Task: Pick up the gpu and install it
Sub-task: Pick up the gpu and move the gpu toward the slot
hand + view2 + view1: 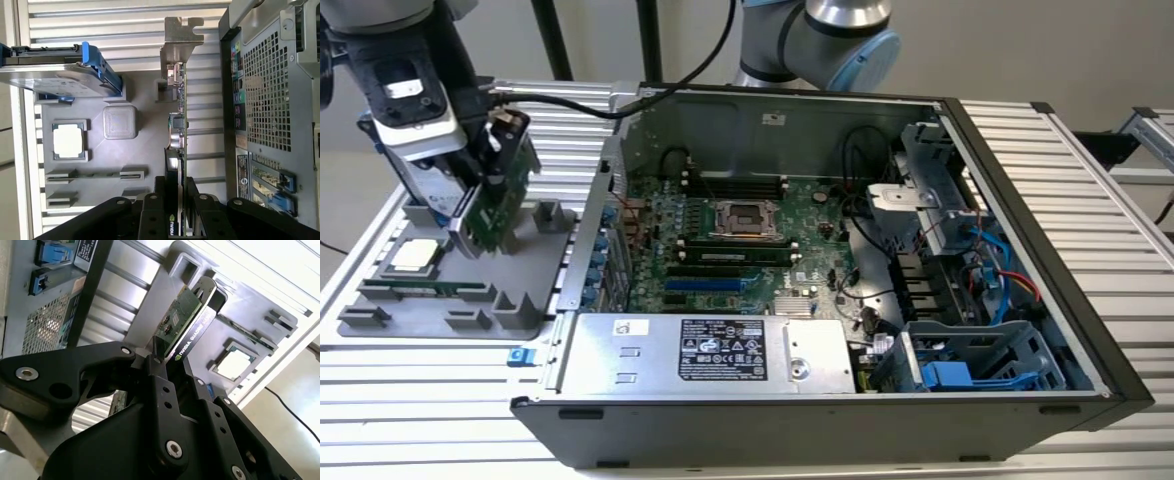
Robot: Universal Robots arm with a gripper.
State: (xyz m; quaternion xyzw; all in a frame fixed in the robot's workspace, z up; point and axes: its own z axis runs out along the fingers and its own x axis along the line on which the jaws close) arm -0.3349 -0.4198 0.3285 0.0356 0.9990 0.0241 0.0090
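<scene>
One arm is at work, and we find its gripper (pixel 487 165) at the exterior view's left, above the grey parts tray (pixel 440 320) that lies on the slatted metal table (pixel 427 400) beside the open computer case (pixel 854 425). We see the black fingers (pixel 157 380) pressed in against the gpu (pixel 187 315), one on each face of the card near its edge, so the hold is a narrow, firm clamp with the card between them. In the exterior view the gpu stands on edge, leaning a little, with its green board facing the case and its lower end in the air above the tray's upright holders. In the first wrist view we look along the card's thin edge to its silver bracket (pixel 177 35) at the far end, which lies near the perforated rear wall of the case. Elsewhere on the tray we count a square processor (pixel 68 140) in its recess, a narrow RAM stick (pixel 95 175) laid in a long groove, and a silver hard drive (pixel 55 82) with a blue frame standing on edge. Inside the case we see the green motherboard (pixel 720 250) and a silver power supply (pixel 707 350) along the near wall.
</scene>
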